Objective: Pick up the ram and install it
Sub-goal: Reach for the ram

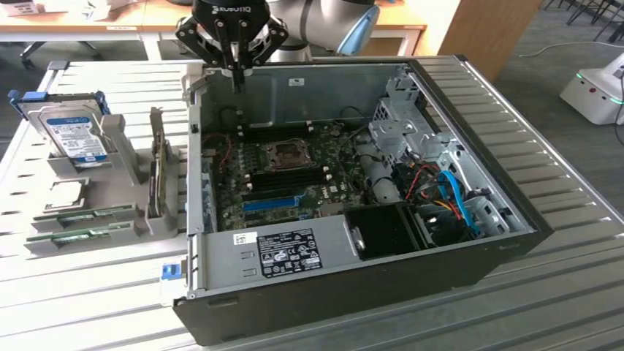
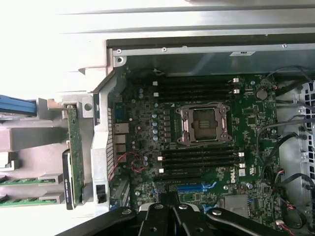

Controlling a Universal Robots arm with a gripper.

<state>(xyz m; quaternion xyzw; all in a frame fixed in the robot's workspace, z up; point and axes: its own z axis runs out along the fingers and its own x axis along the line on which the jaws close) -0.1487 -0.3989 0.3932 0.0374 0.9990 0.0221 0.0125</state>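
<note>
Gripper (image 1: 237, 73) pinched shut, nothing in it; you have it above the far wall of the open computer case (image 1: 439, 270). Expansion card (image 1: 156, 164) stands upright in the grey holder (image 1: 58, 248), at the side nearest the case. That holder carries the ram (image 1: 86, 218) and its twin (image 1: 83, 238), lying flat, well apart from your gripper. Hard drive (image 1: 73, 131) stands behind them. Motherboard (image 1: 332, 183) lies inside the case.

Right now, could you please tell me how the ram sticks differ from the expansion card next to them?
The expansion card stands tall on its edge; the ram sticks sit low. The expansion card is the bigger board; each of the ram sticks is narrow. The ram sticks run crosswise to the expansion card. Both sit in gray holders outside the computer case.
</note>
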